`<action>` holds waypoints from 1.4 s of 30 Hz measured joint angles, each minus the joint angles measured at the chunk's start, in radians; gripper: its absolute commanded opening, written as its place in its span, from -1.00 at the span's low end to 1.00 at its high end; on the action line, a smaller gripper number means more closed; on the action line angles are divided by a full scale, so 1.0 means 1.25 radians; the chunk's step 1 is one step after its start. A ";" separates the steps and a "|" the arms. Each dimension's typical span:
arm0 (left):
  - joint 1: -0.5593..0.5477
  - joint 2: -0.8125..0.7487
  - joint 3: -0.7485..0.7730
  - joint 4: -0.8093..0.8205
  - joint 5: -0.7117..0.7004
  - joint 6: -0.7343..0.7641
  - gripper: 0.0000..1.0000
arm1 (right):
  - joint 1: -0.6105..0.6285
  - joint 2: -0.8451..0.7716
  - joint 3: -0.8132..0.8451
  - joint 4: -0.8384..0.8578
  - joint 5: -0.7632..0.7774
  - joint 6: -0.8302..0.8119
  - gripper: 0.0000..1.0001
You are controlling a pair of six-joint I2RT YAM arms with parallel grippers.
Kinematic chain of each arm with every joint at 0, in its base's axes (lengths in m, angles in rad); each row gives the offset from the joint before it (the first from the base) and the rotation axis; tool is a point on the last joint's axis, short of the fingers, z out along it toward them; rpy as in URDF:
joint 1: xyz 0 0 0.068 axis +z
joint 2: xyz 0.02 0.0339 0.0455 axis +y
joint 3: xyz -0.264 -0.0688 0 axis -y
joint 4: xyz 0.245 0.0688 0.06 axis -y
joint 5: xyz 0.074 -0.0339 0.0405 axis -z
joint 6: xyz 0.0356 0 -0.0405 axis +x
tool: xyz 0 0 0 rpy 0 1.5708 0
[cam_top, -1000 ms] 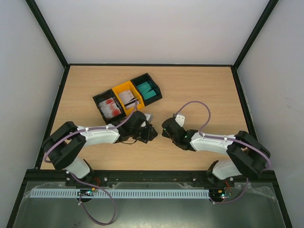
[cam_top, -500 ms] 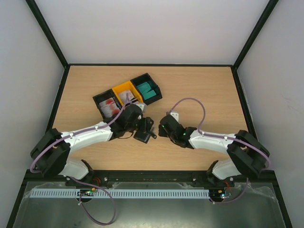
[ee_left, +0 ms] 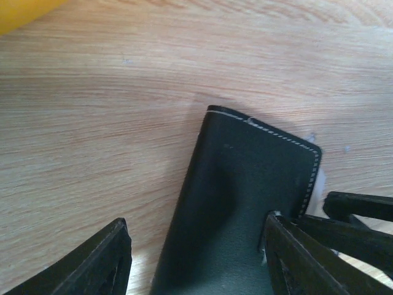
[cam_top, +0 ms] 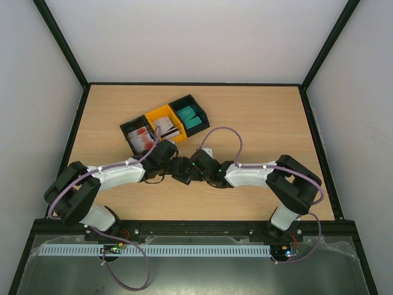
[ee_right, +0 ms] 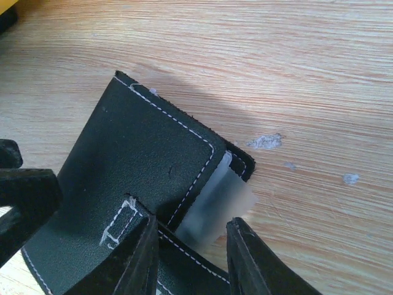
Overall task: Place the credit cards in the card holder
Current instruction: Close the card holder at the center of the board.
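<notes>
Black holder (ee_left: 245, 196) on counter (ee_left: 92, 123), left jaws spread astride it, right jaws straddling white card (ee_right: 215, 206) poking from holder, grip unclear

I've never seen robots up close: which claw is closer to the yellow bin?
Left. The left gripper sits just in front of the yellow bin, at the card holder; the right gripper is farther right.

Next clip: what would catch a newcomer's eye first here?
Both arms meet over the black card holder at the near middle of the table, the left gripper and right gripper facing each other across it. A pale card juts from the holder's edge, between the right gripper's jaws. Behind them sits a row of three bins, one holding teal cards.
</notes>
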 measured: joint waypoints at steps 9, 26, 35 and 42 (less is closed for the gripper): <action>0.014 0.072 -0.002 0.030 0.063 0.001 0.12 | 0.000 0.009 0.006 -0.009 0.010 0.003 -0.48; 0.112 0.083 -0.068 0.193 0.303 -0.017 -0.17 | -0.058 0.017 -0.050 0.122 -0.106 -0.012 -0.55; 0.151 0.080 -0.092 0.241 0.435 -0.011 -0.95 | -0.097 0.006 -0.083 0.171 -0.186 -0.040 -0.46; 0.146 0.052 -0.090 0.243 0.452 0.020 -0.95 | -0.125 -0.051 -0.117 0.133 -0.200 -0.051 -0.25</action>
